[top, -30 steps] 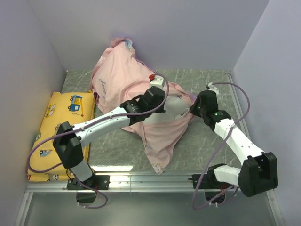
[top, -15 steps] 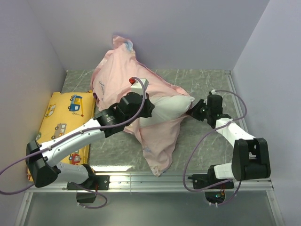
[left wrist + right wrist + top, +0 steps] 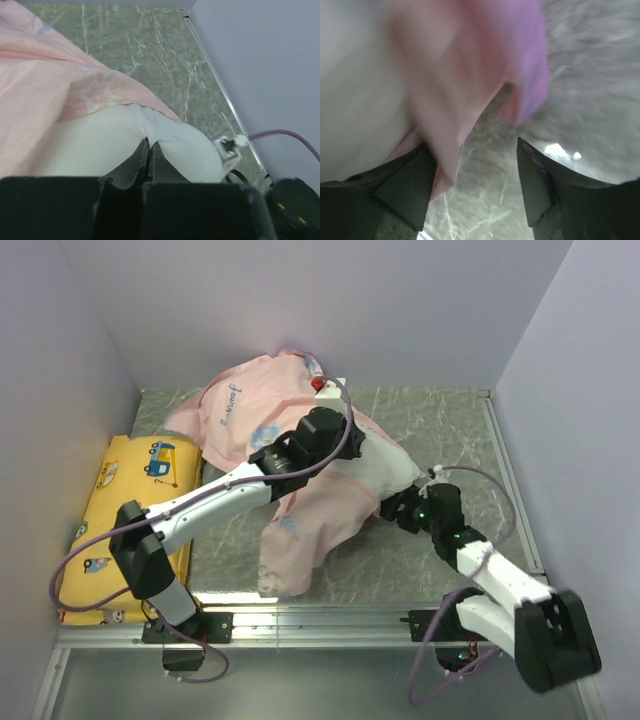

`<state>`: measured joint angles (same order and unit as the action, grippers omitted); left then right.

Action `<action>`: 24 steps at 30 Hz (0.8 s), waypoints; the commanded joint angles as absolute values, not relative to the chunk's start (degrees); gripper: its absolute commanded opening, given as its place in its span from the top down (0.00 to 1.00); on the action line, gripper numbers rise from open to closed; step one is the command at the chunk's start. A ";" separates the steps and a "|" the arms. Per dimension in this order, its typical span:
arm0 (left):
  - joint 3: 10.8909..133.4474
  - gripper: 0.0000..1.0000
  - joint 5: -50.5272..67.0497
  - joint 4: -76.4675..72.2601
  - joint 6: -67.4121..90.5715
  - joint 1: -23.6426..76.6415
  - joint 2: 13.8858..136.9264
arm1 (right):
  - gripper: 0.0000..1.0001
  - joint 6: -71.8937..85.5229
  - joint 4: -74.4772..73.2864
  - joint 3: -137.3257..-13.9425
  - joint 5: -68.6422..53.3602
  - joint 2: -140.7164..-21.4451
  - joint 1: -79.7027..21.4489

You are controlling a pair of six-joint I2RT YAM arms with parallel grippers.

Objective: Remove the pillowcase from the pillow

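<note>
The pale pink pillowcase (image 3: 250, 415), printed side out, lies crumpled across the middle of the table, with one flap trailing toward the near edge. The white pillow (image 3: 392, 472) sticks out of it on the right. My left gripper (image 3: 350, 450) is shut, pinching a fold of the white pillow (image 3: 185, 150) just below the pillowcase's hem (image 3: 95, 95). My right gripper (image 3: 396, 508) sits low beside the pillow's near right corner. In its wrist view my right gripper (image 3: 472, 172) stands open over the table, and blurred pink pillowcase cloth (image 3: 455, 85) hangs against its left finger (image 3: 407, 187), ungripped.
A yellow vehicle-print cushion (image 3: 125, 505) lies along the left wall. Grey walls close in the left, back and right sides. A metal rail (image 3: 320, 620) runs along the near edge by the arm bases. Green marbled table surface (image 3: 450, 430) shows at right.
My right gripper has opened, letting go of the cloth, and pulled nearer. My left arm rose with the pillow. The pillowcase's raised bulk sank toward the left.
</note>
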<state>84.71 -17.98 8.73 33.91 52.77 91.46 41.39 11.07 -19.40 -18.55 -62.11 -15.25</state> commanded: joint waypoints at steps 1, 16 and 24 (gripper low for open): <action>89.21 1.00 -16.09 2.12 35.77 53.09 94.30 | 0.26 42.19 2.58 -21.87 -7.49 -46.03 -15.47; 82.88 1.00 -9.93 -1.32 39.02 53.35 96.59 | 0.20 30.94 -12.23 -38.49 -3.27 -36.89 -18.61; 81.74 1.00 -9.06 -0.18 37.97 53.35 94.31 | 0.18 27.77 -1.43 -37.36 9.22 -49.21 -32.86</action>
